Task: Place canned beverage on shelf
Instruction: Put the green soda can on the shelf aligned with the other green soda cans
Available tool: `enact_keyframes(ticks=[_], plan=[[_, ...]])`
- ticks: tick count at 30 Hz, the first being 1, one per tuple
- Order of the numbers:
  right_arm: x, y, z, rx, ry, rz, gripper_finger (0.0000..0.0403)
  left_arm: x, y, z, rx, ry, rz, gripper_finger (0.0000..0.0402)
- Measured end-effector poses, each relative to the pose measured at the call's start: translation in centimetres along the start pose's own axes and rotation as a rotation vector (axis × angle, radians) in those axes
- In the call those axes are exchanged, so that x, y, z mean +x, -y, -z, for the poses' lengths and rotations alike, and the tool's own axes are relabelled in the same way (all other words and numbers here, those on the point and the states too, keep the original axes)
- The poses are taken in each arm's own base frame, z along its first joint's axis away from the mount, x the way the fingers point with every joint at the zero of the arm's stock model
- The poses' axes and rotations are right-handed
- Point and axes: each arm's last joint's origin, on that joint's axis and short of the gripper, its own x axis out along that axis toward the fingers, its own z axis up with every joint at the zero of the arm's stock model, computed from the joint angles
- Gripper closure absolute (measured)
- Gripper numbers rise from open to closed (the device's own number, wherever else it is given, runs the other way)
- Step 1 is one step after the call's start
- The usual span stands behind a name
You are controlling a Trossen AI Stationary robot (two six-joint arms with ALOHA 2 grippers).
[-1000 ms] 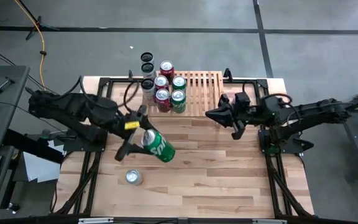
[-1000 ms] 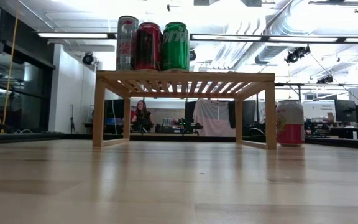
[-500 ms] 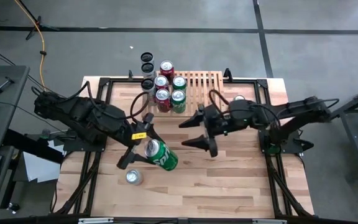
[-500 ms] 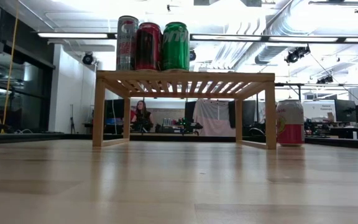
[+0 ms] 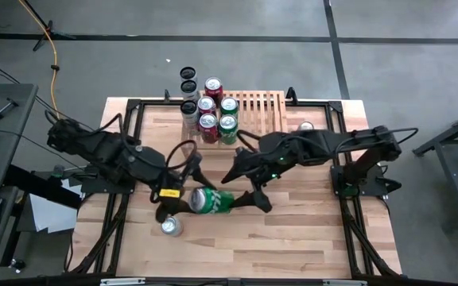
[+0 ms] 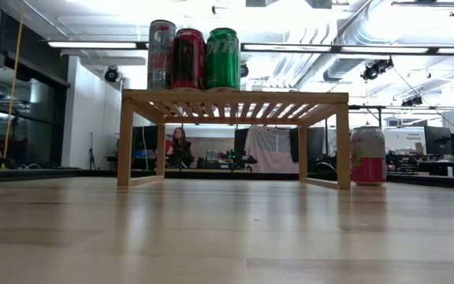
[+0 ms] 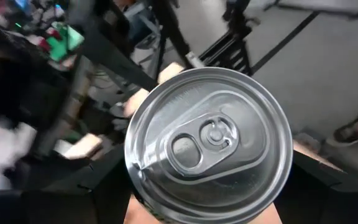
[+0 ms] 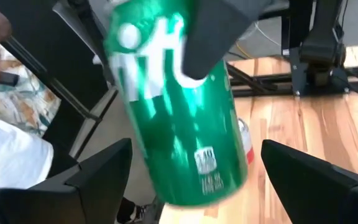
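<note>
Green can (image 5: 208,202) lying on its side mid-table, gripped across the body by left gripper (image 5: 180,196), long axis running roughly parallel to the table's front edge, silver lid end (image 7: 209,144) facing back along the left arm, base end pointing toward the right arm. Looking raised off the wood rather than resting, though height hard to confirm from above. Right gripper (image 5: 249,184) standing wide open, fingers bracketing the can's free end, touching nothing as far as visible; in the right wrist view, can (image 8: 178,106) sitting between the spread fingers.

Light-wood shelf (image 5: 259,111) at the table's back edge, cans filling its left part, right part bare. Loose silver can (image 5: 170,226) standing near the front edge, just beside the left gripper.

Risks, judging from here: handover slipping if left releasing before right closing fully; right fingers closing off-centre on the rounded body and squirting the can out; can dropping and rolling off, or clipping the loose silver can. Can needing turning upright before shelving, else toppling the stacked ones.
</note>
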Motion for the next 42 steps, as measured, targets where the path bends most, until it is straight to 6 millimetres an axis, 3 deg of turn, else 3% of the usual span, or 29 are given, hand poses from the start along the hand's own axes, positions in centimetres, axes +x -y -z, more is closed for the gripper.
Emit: enact_keyframes(ticks=[8,15,23,42], plan=[[1.1,0.2,0.0,-0.001,0.012,-0.024,0.0059,1.9,0.3,0.3,0.125,-0.043,0.015,0.0116],[2.2,0.4,0.5,0.028,-0.029,-0.073,0.0059,2.3,0.3,0.5,0.225,-0.087,-0.028,0.0116],[3.0,0.7,0.9,0.021,-0.059,-0.106,0.0059,2.3,0.3,0.5,0.223,-0.085,-0.031,0.0116],[2.5,1.6,0.1,0.076,-0.004,-0.102,0.0059,1.5,0.2,0.5,0.154,-0.095,-0.057,0.0116]])
